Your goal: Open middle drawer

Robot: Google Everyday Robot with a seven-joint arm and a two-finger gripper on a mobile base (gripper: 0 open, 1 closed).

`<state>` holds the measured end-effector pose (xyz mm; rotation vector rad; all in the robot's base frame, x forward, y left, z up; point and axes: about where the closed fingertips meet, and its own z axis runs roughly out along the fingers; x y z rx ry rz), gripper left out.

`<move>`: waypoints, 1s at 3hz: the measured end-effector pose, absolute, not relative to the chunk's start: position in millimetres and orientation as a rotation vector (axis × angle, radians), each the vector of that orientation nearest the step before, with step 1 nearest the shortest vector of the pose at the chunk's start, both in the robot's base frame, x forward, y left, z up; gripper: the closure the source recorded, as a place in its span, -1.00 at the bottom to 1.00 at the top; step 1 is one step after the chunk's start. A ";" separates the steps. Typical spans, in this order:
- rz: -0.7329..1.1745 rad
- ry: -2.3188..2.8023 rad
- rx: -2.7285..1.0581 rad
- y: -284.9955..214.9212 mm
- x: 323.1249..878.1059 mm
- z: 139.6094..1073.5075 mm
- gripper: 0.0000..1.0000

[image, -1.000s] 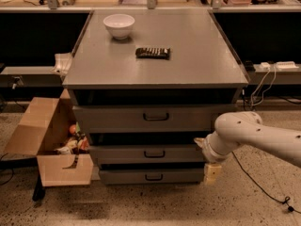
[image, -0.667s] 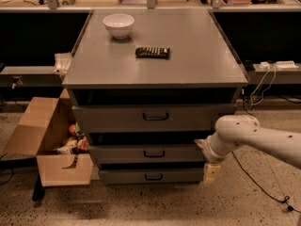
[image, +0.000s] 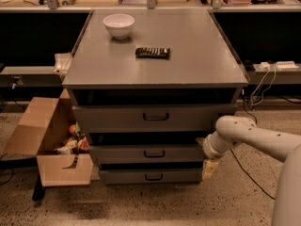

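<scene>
1. Middle drawer [image: 117, 153] sits in the cabinet [image: 155, 74] front, between the top drawer [image: 108, 119] and bottom drawer [image: 122, 176]; its handle [image: 154, 153] is at centre
2. Gripper [image: 209, 167] hangs just beside the cabinet's right edge, below middle-drawer level; it is open
3. White bowl [image: 118, 25] and dark bar [image: 152, 52] rest on the cabinet top

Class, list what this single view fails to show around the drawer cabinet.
Camera view:
1. Middle drawer: its right end is hidden behind the arm.
2. Hand, low beside the right corner of the cabinet: what it touches cannot be told.
3. Cardboard box: contents too small to name.
4. Arm: cut off at the right edge.
</scene>
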<state>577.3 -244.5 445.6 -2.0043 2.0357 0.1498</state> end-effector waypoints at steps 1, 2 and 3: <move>0.166 2.031 -2.007 -241.4 594.7 430.3 -1.00; 0.201 2.040 -2.019 -234.9 605.8 411.3 -1.00; 0.245 2.038 -2.025 -225.4 604.7 399.2 -0.67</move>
